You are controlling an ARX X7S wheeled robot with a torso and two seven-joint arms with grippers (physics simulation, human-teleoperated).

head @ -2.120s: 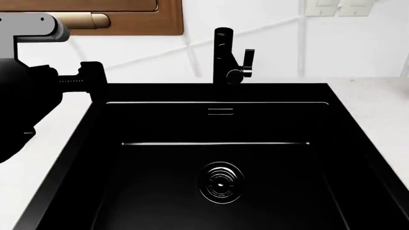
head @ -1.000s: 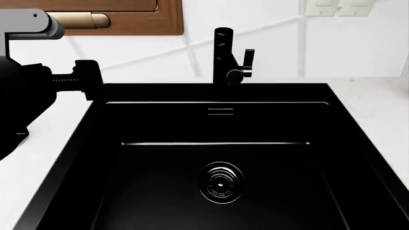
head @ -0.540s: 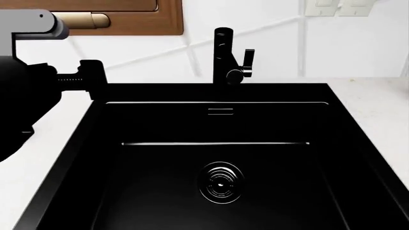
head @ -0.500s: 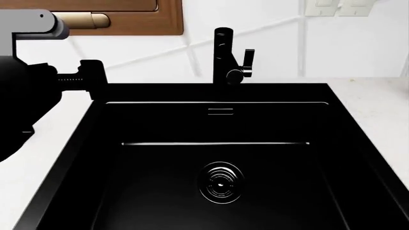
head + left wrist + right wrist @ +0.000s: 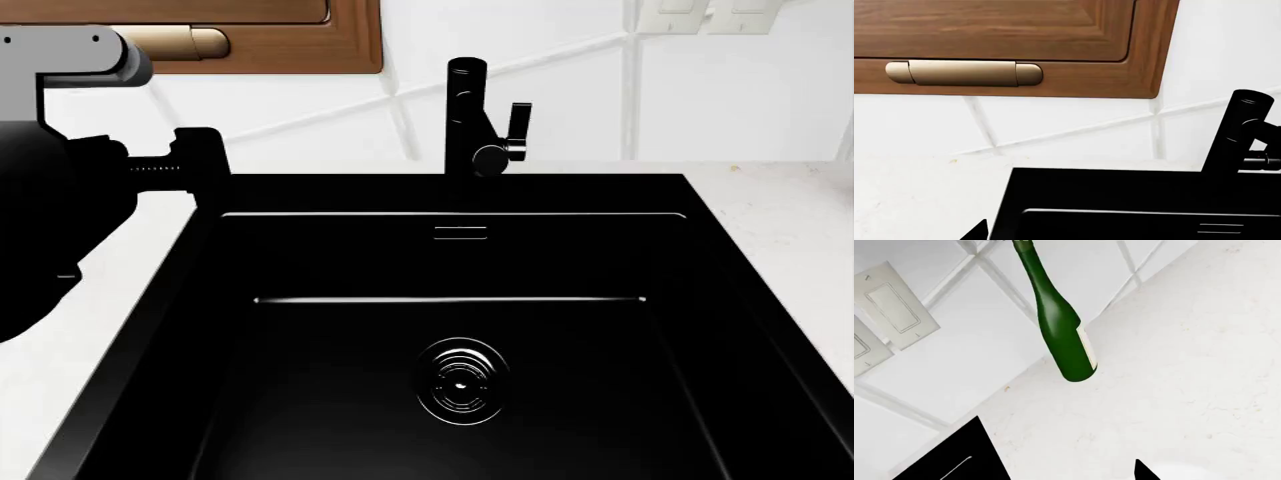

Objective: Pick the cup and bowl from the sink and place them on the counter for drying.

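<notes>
The black sink (image 5: 200, 330) shows its ringed drain (image 5: 461, 378) and holds neither cup nor bowl in the head view. Both are out of view there. My left gripper (image 5: 194, 165) hovers over the sink's back left corner, above the white counter (image 5: 107, 300). In the left wrist view one fingertip (image 5: 977, 232) shows far to the side, so the jaws stand open and empty. My right gripper (image 5: 1067, 476) is open over the counter (image 5: 1174, 390) right of the sink, with one fingertip (image 5: 1141, 471) in view. A smooth white curved edge (image 5: 1191, 472) lies beside it; I cannot tell what it is.
The black faucet (image 5: 474, 115) stands behind the sink. A green glass bottle (image 5: 1061, 330) stands on the right counter by the tiled wall. A wooden cabinet door with a brass handle (image 5: 964, 73) hangs above the left counter. Wall switches (image 5: 891, 305) are behind the right counter.
My left gripper drifted slightly left, then came back right toward the sink's back left corner. The sink looks the same throughout.
</notes>
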